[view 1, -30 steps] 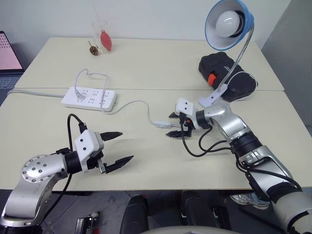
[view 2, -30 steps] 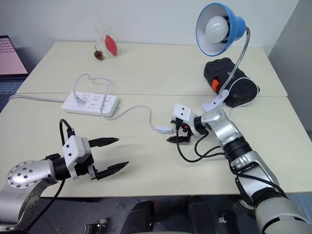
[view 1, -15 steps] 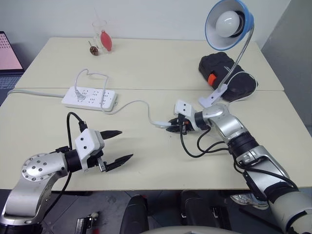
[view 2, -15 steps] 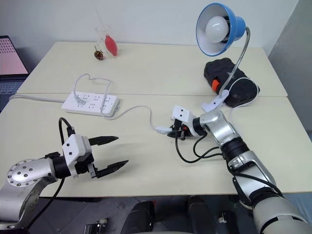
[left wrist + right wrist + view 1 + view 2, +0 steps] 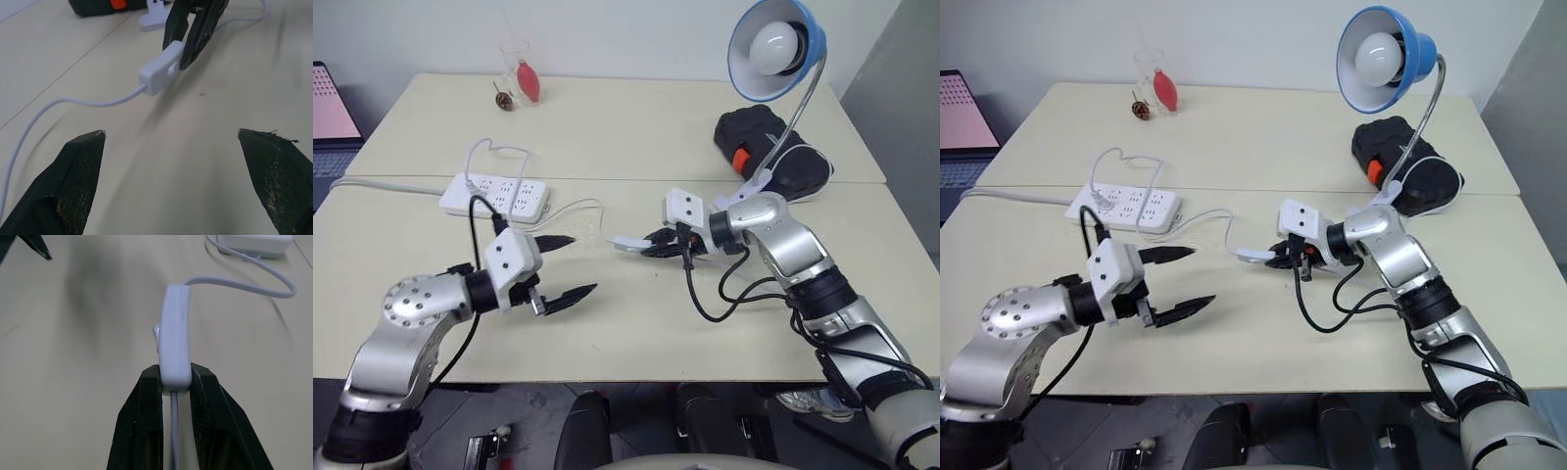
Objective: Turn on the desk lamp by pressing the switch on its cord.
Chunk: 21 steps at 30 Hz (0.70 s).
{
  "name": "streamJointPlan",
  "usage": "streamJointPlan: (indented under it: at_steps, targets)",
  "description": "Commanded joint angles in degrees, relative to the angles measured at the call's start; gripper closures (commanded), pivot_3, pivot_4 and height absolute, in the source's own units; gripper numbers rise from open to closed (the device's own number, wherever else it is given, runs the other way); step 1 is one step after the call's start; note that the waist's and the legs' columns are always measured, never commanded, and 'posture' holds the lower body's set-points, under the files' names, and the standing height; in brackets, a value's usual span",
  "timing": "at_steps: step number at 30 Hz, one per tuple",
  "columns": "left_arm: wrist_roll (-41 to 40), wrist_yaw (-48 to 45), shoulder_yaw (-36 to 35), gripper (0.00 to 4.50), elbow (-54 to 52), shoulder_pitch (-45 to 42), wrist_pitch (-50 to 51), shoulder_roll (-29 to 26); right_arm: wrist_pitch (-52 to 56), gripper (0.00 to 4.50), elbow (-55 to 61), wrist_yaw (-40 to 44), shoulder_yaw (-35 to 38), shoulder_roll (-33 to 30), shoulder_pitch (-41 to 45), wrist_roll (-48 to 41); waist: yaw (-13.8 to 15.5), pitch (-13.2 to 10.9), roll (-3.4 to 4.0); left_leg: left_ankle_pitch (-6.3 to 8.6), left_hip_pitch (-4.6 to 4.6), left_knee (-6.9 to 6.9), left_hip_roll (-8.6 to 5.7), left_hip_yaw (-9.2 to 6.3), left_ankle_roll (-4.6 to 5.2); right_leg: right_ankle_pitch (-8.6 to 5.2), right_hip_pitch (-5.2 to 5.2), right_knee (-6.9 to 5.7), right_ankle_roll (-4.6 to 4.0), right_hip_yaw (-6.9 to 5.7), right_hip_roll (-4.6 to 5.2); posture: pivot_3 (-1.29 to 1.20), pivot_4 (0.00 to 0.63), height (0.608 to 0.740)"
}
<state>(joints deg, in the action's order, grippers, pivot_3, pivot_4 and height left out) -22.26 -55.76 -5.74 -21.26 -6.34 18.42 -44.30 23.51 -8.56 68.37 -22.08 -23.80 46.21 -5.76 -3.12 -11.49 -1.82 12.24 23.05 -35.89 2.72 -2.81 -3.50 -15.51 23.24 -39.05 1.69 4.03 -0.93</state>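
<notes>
The blue bowl-shaded desk lamp with chrome gooseneck is sitting unlit at the far right; its small white oblong inline switch is hanging pinched above the desk, thin white cord trailing.

Colours are pretty simple here: the lamp has a bright blue shade, white inside, with a round white bulb and a shiny chrome neck on a white clamp. The switch and cord are plain white, same as the power strip near the table's left edge. The table is a pale cream, no pattern. Both grippers have black fingers with white housings and silver metal arms. By the far right corner sits a black case with an orange-red patch. At the far edge there's a clear cup and a red bulb-shaped thing.
</notes>
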Motion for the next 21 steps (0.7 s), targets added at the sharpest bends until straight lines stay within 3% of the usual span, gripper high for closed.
streamJointPlan:
  at_steps: [1, 11, 21]
  targets:
    - [-1.88, -2.66, 2.76, 0.0, 1.55, -4.47, 1.54, 0.06, 4.2, 4.1, 7.9, 0.55, 1.36, -1.32, -0.78, -2.38, -0.03, 0.0, 0.01, 0.0, 0.0, -0.01, -0.01, 0.0, 0.0, 0.0, 0.0, -0.01, 0.01, 0.0, 0.0, 0.0, 0.15, 0.74]
    - [-1.74, -7.35, 7.77, 0.0, 7.49, -11.28, 1.64, 1.27, 7.25, 4.1, 12.82, 0.22, 0.58, -2.52, -1.56, -3.28, -0.12, 0.0, 0.01, 0.0, 0.02, -0.01, -0.01, 0.0, 0.0, 0.0, 0.01, 0.0, 0.01, 0.0, -0.01, 0.0, 0.15, 0.74]
    - [-1.62, -8.54, 8.79, 0.0, 8.57, -12.51, 1.6, 1.77, 6.48, 4.1, 12.92, 0.14, -0.18, -2.84, -1.58, -2.68, -0.14, 0.0, 0.01, 0.0, 0.02, -0.01, -0.02, -0.01, 0.0, 0.0, 0.01, 0.0, 0.01, 0.0, -0.01, 0.0, 0.15, 0.74]
